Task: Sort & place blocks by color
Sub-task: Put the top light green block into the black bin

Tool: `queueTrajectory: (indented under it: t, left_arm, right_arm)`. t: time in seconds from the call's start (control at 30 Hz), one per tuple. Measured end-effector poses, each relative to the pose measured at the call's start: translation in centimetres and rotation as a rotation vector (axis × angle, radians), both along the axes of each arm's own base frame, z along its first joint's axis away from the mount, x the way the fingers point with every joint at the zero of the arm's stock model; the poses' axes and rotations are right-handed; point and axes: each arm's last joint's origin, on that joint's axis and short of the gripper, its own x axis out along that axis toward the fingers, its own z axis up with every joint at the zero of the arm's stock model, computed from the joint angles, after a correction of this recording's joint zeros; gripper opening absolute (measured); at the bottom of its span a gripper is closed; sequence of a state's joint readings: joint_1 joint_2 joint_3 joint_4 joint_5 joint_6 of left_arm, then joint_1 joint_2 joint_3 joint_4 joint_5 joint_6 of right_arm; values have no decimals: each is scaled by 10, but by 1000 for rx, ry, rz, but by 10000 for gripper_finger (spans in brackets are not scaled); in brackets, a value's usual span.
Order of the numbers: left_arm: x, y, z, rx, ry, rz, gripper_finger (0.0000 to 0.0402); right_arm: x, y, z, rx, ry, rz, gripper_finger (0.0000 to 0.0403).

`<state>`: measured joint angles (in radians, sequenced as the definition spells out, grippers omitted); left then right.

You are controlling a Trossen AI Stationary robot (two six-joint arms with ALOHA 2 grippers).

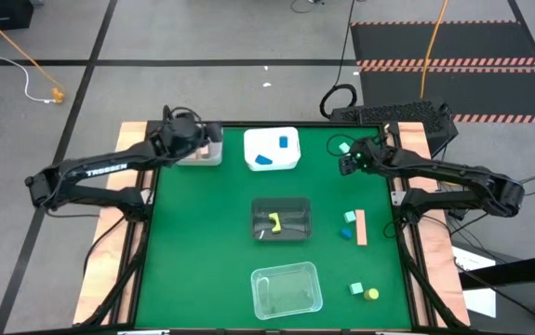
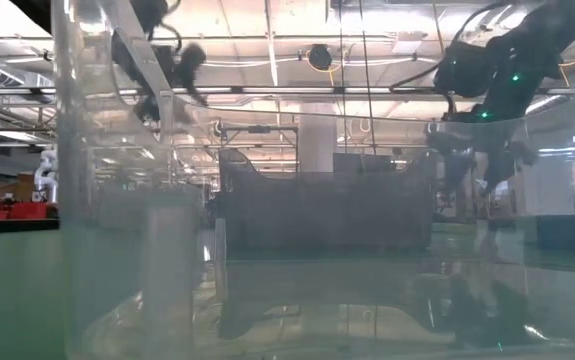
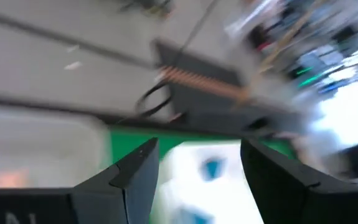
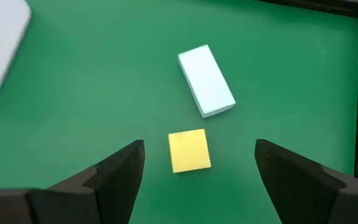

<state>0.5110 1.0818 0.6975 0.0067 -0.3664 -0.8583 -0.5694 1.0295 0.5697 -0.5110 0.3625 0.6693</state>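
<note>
Blocks lie scattered over the green counter [image 1: 202, 233], several already in trays; from above, two blue blocks [image 1: 274, 151] sit in the white tray [image 1: 272, 167] at the far middle, a yellow curved block [image 1: 274, 222] rests in the clear tray [image 1: 281, 203] at the centre, and a second clear tray [image 1: 287, 287] stands at the near edge. On the right side a tan bar [image 1: 361, 227] lies beside two small blue-green blocks [image 1: 348, 223], and a mint cube [image 1: 356, 289] touches a yellow round block [image 1: 371, 294] near the front corner.

The right hand [image 1: 353, 158] hovers over the far right of the counter; its own camera shows what the overhead picture nearly hides under the arm: a yellow cube [image 4: 189, 150] lying between the spread fingers [image 4: 113, 171], untouched, with a mint bar [image 4: 206, 81] just beyond it, the two close but apart.

The left hand [image 1: 213, 137] hangs over a tray at the far left [image 1: 200, 156] with something salmon in it; its wrist picture is smeared (probably the white tray and a blue block show between the fingers [image 3: 135, 171]), yet the fingers stand clearly apart with nothing between them.

The table-height camera looks through the wall of a clear tray [image 2: 267, 200]; both arms show only as dark shapes up high, and no block can be made out there.
</note>
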Motion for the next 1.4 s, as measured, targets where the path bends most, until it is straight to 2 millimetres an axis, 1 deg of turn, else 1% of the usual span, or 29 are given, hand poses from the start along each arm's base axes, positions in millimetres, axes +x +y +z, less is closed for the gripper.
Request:
queueTrajectory:
  t: [0.17,0.3,0.5,0.67,0.73,0.83,0.93,1.07,1.1,1.2,1.3,1.4]
  left_arm:
    - [-3,-6,33,166,-198,-79,225]
    - [-8,-16,50,242,-285,-117,225]
    - [-12,-27,58,262,-319,-155,225]
    - [-11,-34,60,261,-330,-185,225]
    - [-10,-36,59,260,-331,-194,225]
    - [-9,-38,60,257,-334,-208,225]
    - [-8,-40,59,252,-337,-217,225]
    - [-7,-43,61,254,-357,-230,225]
    - [-7,-44,61,255,-362,-234,225]
    - [-6,-46,62,243,-381,-240,225]
    - [-5,-49,62,184,-435,-249,225]
    - [0,-52,59,170,-425,-317,225]
  right_arm:
    - [5,-3,-9,22,52,20,293]
    - [10,-6,-19,58,77,29,293]
    - [19,-13,-33,34,148,39,293]
    - [24,-17,-45,51,167,36,288]
    - [25,-17,-49,67,185,32,278]
    - [27,-18,-54,94,185,40,248]
    - [29,-18,-58,117,186,48,203]
    - [29,-18,-60,129,180,35,126]
    - [29,-18,-60,131,179,35,113]
    - [29,-17,-58,134,160,47,112]
    - [29,-17,-51,127,112,61,112]
    - [31,-15,-39,138,-13,86,112]
